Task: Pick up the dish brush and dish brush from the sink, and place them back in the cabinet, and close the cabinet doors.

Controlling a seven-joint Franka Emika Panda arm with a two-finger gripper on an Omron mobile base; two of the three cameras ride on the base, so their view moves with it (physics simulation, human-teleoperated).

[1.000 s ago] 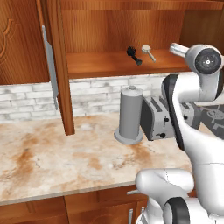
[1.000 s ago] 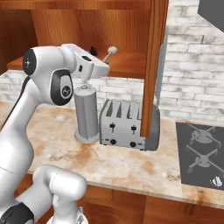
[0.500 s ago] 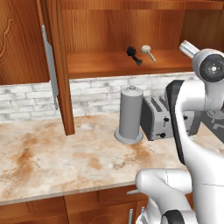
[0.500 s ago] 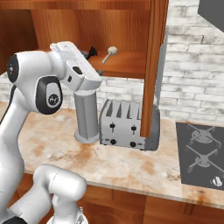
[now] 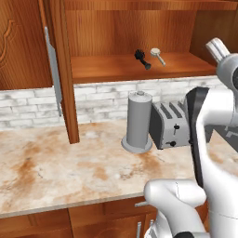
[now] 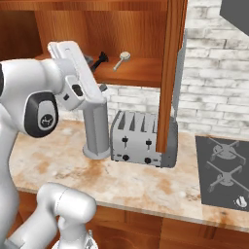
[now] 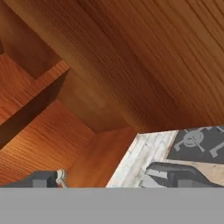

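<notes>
Up on the wall, the cabinet (image 5: 139, 28) stands open, its cabinet doors (image 5: 58, 69) swung wide, long bar handle (image 5: 52, 69) the likely place to catch one; a door should feel stiff and swing heavily. On its shelf (image 5: 116, 69) lie both brushes, the black dish brush (image 5: 142, 58) beside the cream-headed dish brush (image 5: 157, 55), light and rigid, best taken by the handle. Below, on the countertop (image 5: 56, 162), a grey canister (image 5: 138, 121) and toaster (image 5: 169, 124) crowd the arm's path. The claw (image 7: 118, 177) gapes wide, holding nothing.
</notes>
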